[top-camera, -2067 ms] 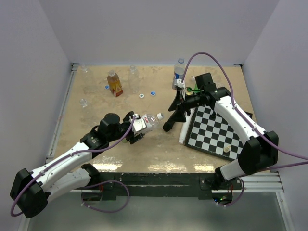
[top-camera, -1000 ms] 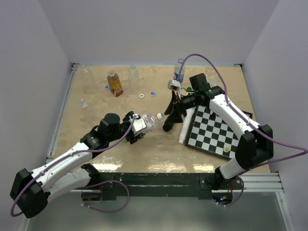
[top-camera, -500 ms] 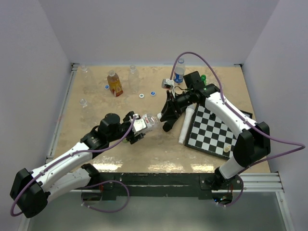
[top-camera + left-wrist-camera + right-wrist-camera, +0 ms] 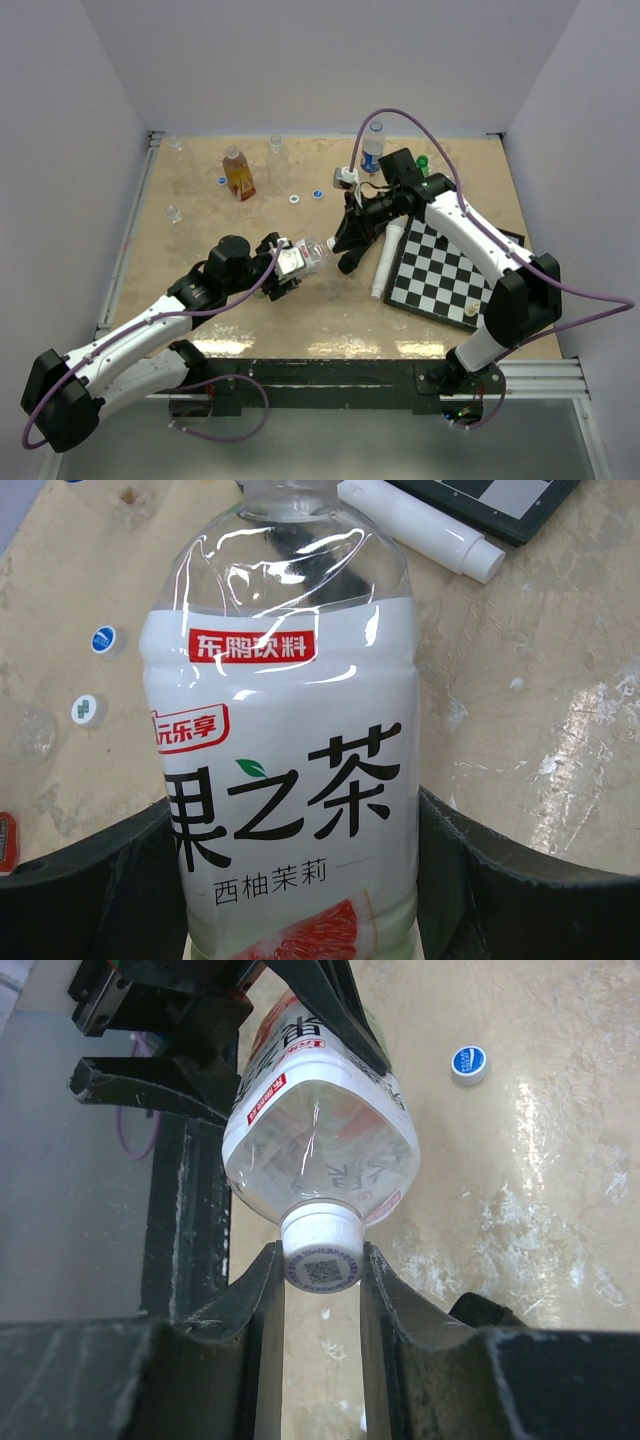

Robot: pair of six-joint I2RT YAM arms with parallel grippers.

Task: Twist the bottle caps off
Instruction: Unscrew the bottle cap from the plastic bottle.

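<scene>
White cap (image 4: 321,1248) being pinched by the right tool (image 4: 339,239), its bottle (image 4: 290,780) lying sideways above the counter (image 4: 200,205), body being clamped in the left tool (image 4: 283,265), both arms reaching inward, meeting mid-counter

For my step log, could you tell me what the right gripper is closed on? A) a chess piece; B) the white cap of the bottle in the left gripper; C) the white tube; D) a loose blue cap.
B: the right wrist view shows the right gripper pinching the white cap of the labelled bottle held by the left gripper.
</scene>
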